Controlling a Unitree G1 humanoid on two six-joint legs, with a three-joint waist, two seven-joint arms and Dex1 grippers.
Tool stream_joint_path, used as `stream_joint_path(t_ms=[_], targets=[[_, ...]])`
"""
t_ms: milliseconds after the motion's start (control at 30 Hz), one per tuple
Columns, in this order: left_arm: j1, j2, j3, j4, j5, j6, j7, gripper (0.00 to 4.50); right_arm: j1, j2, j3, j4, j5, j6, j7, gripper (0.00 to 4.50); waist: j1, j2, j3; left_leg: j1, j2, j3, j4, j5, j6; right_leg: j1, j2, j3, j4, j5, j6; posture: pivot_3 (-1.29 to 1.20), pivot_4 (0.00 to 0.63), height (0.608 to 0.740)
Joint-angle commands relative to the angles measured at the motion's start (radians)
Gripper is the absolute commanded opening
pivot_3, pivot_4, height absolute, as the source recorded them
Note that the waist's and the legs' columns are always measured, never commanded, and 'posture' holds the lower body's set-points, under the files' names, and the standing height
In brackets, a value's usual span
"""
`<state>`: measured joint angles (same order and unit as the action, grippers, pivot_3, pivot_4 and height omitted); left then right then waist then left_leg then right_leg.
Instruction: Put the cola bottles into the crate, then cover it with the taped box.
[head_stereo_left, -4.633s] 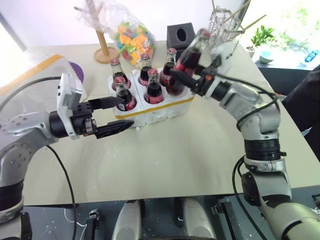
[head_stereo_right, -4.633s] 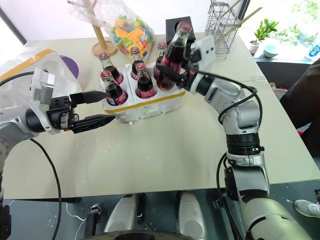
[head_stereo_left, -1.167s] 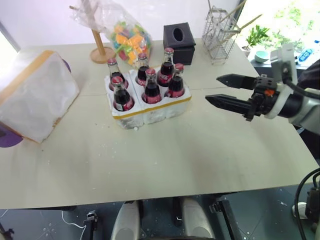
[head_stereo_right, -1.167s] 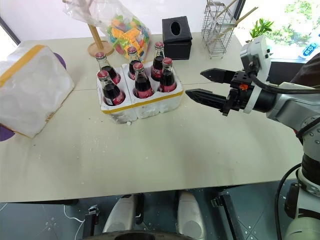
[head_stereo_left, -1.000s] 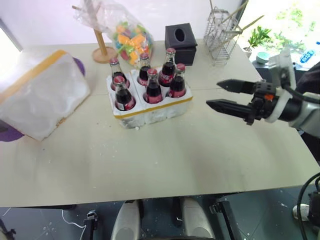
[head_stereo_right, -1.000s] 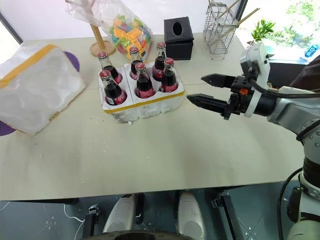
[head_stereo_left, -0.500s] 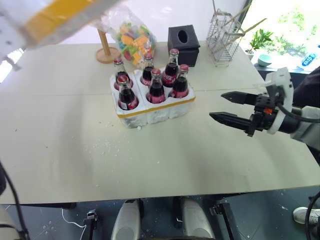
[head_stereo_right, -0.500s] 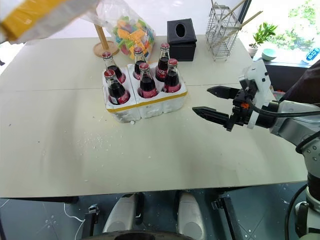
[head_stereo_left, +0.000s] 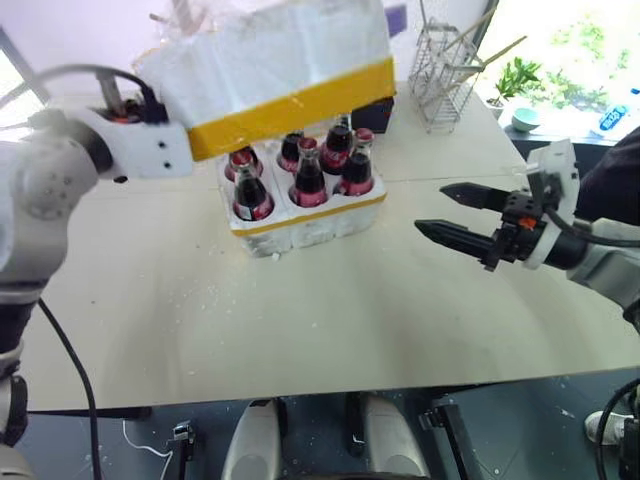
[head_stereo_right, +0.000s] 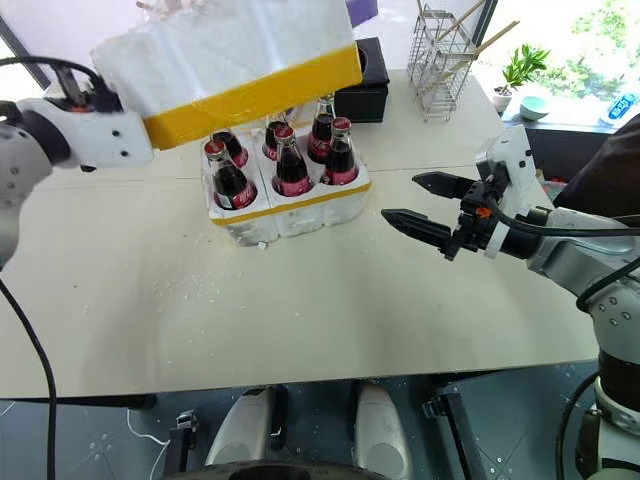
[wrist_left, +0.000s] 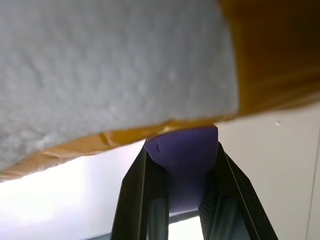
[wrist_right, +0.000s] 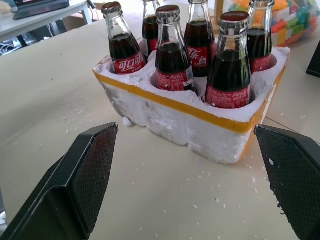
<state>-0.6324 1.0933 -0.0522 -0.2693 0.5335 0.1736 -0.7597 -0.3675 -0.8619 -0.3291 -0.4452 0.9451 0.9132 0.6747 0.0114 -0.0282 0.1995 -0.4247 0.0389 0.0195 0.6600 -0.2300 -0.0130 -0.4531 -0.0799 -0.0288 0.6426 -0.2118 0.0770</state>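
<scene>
Beige table (head_stereo_left: 300, 320), crumbed with foam. Right gripper (head_stereo_right: 418, 204) waits beside the crate (head_stereo_right: 290, 205), jaws spread, empty. All six cola bottles (wrist_right: 172, 65) sit in it. Left gripper (wrist_left: 182, 200), jaws pressed on what looks like a purple tab, carries the taped box (head_stereo_left: 275, 65) tilted above the bottles, ready for capping.

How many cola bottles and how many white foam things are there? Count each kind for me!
cola bottles: 6
crate: 1
taped box: 1
Total: 8
</scene>
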Motion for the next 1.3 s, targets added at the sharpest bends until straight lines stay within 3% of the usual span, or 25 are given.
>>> stream_joint_path(t_ms=[33, 433, 500, 533, 700, 733, 933, 1033, 1267, 1300], targets=[[0.013, -0.003, 0.040, -0.088, 0.017, 0.044, -0.018, 0.19, -0.008, 0.004, -0.021, -0.016, 0.005, -0.019, -0.010, 4.50, 0.003, 0.000, 0.000, 0.000, 0.000, 0.000, 0.001, 0.000, 0.000, 0.000, 0.000, 0.000, 0.000, 0.000, 0.000, 0.00, 0.150, 0.740], [0.071, 0.010, -0.001, -0.121, 0.114, 0.042, -0.050, 0.19, -0.019, 0.059, 0.007, -0.005, -0.020, -0.049, -0.031, 4.50, 0.001, 0.000, 0.000, 0.001, 0.000, 0.000, 0.001, -0.001, 0.001, 0.002, 0.000, 0.000, -0.001, 0.000, 0.000, 0.00, 0.150, 0.740], [0.052, -0.005, -0.011, -0.109, 0.121, 0.036, -0.043, 1.20, -0.020, 0.066, 0.006, -0.005, -0.018, -0.050, -0.034, 4.50, 0.001, 0.000, 0.000, 0.000, 0.000, 0.000, 0.001, -0.001, 0.001, 0.002, 0.000, 0.000, -0.001, 0.000, 0.000, 0.00, 0.150, 0.740], [0.048, -0.014, -0.016, -0.107, 0.120, 0.038, -0.045, 1.48, -0.021, 0.068, 0.004, -0.005, -0.015, -0.051, -0.035, 4.50, 0.001, 0.000, 0.000, 0.000, 0.000, 0.000, 0.001, -0.001, 0.001, 0.002, 0.000, 0.000, -0.002, 0.000, 0.000, 0.00, 0.150, 0.740], [0.057, -0.065, -0.028, -0.113, 0.135, 0.033, -0.041, 4.15, -0.017, 0.077, 0.003, -0.003, -0.017, -0.053, -0.042, 4.50, 0.001, 0.000, 0.000, 0.000, 0.000, 0.000, 0.002, -0.001, 0.001, 0.003, 0.000, 0.000, -0.002, 0.000, 0.000, 0.00, 0.150, 0.740], [0.066, -0.072, -0.029, -0.120, 0.138, 0.038, -0.044, 4.45, -0.015, 0.079, 0.002, -0.004, -0.016, -0.053, -0.043, 4.50, 0.001, 0.000, 0.000, 0.000, 0.000, 0.000, 0.002, -0.001, 0.001, 0.003, 0.000, 0.000, -0.002, 0.000, 0.000, 0.00, 0.150, 0.740], [0.168, -0.121, 0.015, -0.204, 0.084, 0.099, -0.088, 4.45, -0.009, 0.069, -0.004, -0.002, -0.021, -0.050, -0.038, 4.50, 0.000, 0.000, 0.000, 0.001, 0.000, 0.000, 0.002, -0.001, 0.002, 0.003, 0.000, 0.000, -0.002, 0.000, 0.000, 0.00, 0.150, 0.740], [0.304, -0.146, 0.123, -0.279, -0.042, 0.166, -0.160, 4.45, 0.012, 0.046, -0.012, -0.001, -0.035, -0.055, -0.018, 4.50, -0.003, 0.001, 0.000, 0.001, 0.000, 0.000, 0.002, -0.001, 0.003, 0.003, 0.000, 0.000, -0.001, 0.000, 0.000, 0.00, 0.150, 0.740], [0.564, -0.153, 0.391, -0.344, -0.246, 0.062, -0.193, 4.45, 0.060, -0.007, -0.049, 0.040, -0.077, -0.076, 0.021, 4.50, -0.001, 0.001, 0.000, 0.003, 0.001, 0.000, 0.002, -0.002, 0.003, 0.005, 0.000, 0.000, -0.004, -0.002, -0.004, 0.00, 0.150, 0.740], [0.565, -0.181, 0.448, -0.326, -0.343, 0.163, -0.232, 4.45, 0.060, -0.013, -0.053, 0.047, -0.079, -0.077, 0.027, 4.50, 0.002, 0.001, 0.000, 0.004, 0.001, 0.000, 0.002, -0.002, 0.003, 0.007, 0.000, 0.000, -0.004, -0.002, -0.004, 0.00, 0.150, 0.740]])
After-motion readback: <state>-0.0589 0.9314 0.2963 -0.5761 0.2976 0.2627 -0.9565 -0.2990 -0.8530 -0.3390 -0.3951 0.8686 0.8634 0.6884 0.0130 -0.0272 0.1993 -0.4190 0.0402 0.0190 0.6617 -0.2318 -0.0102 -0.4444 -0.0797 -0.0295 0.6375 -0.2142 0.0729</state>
